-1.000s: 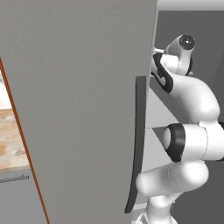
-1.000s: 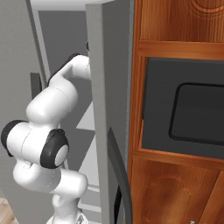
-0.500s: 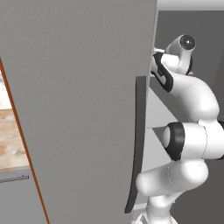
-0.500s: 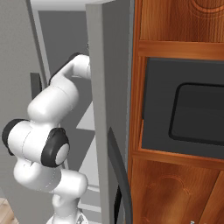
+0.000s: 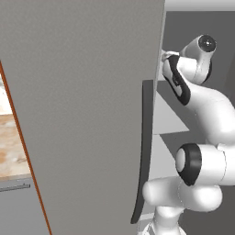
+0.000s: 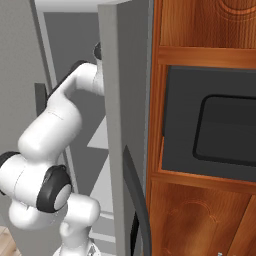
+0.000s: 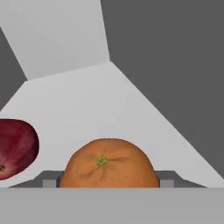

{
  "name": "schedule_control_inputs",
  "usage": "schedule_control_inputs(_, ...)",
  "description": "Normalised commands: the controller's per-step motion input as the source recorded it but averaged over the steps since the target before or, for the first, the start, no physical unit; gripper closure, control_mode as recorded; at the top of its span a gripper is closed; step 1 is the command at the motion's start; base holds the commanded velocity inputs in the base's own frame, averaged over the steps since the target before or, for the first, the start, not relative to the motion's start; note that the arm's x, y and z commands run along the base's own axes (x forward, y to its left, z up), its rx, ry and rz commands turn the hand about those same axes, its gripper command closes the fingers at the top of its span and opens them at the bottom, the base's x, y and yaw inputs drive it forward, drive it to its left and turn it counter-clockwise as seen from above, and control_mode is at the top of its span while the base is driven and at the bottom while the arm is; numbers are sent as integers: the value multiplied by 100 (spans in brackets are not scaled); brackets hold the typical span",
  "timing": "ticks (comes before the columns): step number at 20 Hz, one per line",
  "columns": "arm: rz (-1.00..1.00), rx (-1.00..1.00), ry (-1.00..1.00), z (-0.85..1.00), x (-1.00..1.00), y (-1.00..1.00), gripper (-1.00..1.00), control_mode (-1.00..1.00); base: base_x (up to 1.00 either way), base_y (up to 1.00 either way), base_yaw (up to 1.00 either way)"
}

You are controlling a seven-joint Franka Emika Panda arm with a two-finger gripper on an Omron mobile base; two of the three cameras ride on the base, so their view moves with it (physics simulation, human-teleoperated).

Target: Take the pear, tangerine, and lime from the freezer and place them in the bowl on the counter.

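Base views flanking the freezer [image 5: 82, 105]; hand view close inside.

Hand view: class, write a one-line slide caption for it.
Tangerine between the gripper tips above a pale freezer shelf, dark red fruit beside it.

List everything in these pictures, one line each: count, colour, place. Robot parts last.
Round orange tangerine: one, orange, held in the jaws, above the pale freezer shelf.
Dark red fruit: one, dark red, on that shelf, beside the tangerine, partly out of frame.
Tall grey freezer: one, grey, door open, long dark handle.
Brown wooden cabinets: brown, beside the freezer, around a dark built-in appliance.
Beige marbled counter: one, beyond the door.
White robot arm: one, reaching into the freezer.
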Motion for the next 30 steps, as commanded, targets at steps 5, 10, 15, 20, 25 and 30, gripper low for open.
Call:
schedule_control_inputs(5,0,0,2,17,-62,39,100,-100,0,0,0)
schedule_control_inputs(10,0,0,0,0,-88,42,100,-100,0,0,0)
schedule_control_inputs(15,1,0,0,0,-89,20,100,-100,0,0,0)
schedule_control_inputs(20,14,0,1,0,-87,-2,100,-100,0,0,0)
schedule_control_inputs(25,16,-6,5,0,-86,6,100,-100,0,0,0)
schedule_control_inputs(30,7,-12,7,0,-100,25,100,-100,0,0,0)
